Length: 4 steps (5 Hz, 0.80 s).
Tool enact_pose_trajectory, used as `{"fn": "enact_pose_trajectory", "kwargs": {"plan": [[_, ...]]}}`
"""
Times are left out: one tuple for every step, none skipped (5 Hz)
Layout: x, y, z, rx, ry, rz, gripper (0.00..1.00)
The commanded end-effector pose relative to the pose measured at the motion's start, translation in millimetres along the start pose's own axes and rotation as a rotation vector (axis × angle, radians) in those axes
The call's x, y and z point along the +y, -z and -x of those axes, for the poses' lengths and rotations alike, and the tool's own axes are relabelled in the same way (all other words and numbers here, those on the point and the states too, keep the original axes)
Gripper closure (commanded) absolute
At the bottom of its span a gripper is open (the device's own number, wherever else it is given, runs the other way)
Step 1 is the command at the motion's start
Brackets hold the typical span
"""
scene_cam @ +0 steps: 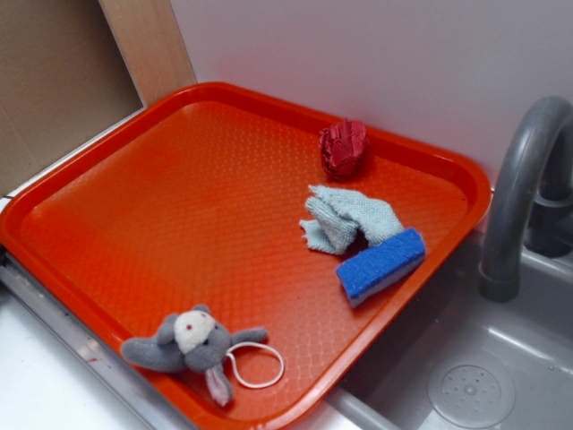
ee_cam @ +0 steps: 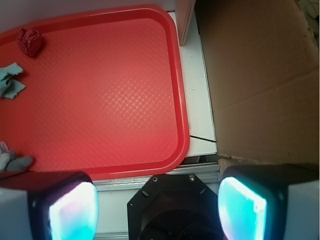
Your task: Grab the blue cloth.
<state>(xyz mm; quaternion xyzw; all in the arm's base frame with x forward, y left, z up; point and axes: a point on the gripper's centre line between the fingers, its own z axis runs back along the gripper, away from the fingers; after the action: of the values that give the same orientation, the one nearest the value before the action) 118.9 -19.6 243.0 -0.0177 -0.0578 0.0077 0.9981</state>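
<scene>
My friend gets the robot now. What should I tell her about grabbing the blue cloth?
Gripper: open, holding nothing, out past the tray's edge, not yet over it.
Blue cloth: crumpled on the red tray, near the sink side. One end touches the bright blue sponge; the dark red ball sits apart, just behind it.
Stuffed toy: at the tray's front edge, away from the cloth.
Done: nothing yet, cloth untouched.
Left: move over the cloth, lower, close on it and not the sponge, lift.
</scene>
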Motion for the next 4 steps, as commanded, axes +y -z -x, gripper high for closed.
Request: {"fn": "enact_pose_trajectory", "kwargs": {"plan": [[0,0,0,0.000,0.000,0.000,0.00],[-22,3,-18,-0.062,0.215,0.024,0.00],[-57,8,-33,-0.082,0.342,0.022,0.00],[-94,23,-58,-0.135,0.460,0.032,0.00]]}}
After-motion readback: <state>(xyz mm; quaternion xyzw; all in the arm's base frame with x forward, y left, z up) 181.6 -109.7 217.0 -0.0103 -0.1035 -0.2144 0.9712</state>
